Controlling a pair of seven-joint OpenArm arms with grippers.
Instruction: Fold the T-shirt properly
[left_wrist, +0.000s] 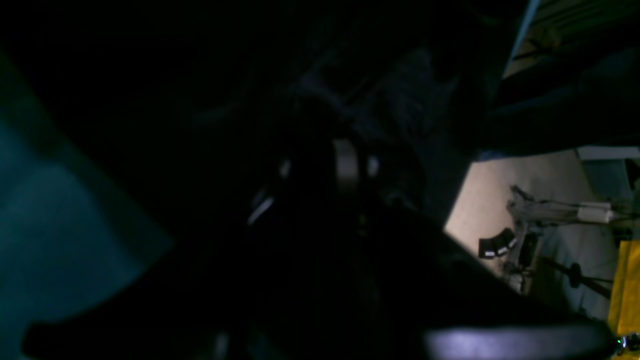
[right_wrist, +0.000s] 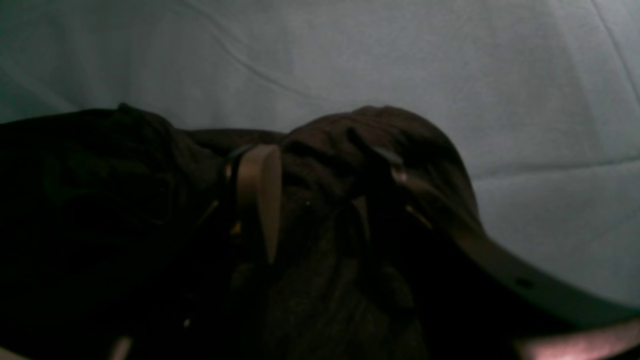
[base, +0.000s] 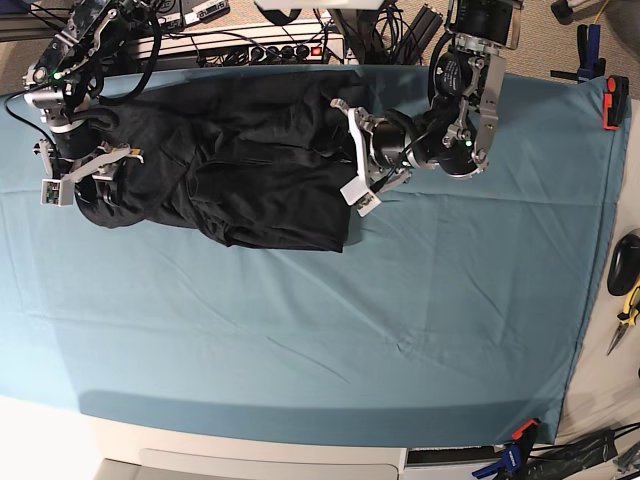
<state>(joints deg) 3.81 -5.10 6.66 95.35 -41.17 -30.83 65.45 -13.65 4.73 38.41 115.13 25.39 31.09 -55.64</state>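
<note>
The black T-shirt lies crumpled on the teal sheet at the back left, and no print shows. My right gripper is above its left end. In the right wrist view the gripper has its jaws apart, with a hump of dark cloth between them. My left gripper is over the shirt's right edge with its jaws nearly closed. The left wrist view is mostly black, with teal sheet at the left and the floor at the right.
A power strip and cables run behind the table's back edge. A red clamp and pliers are at the right edge. Another clamp is at the front right corner.
</note>
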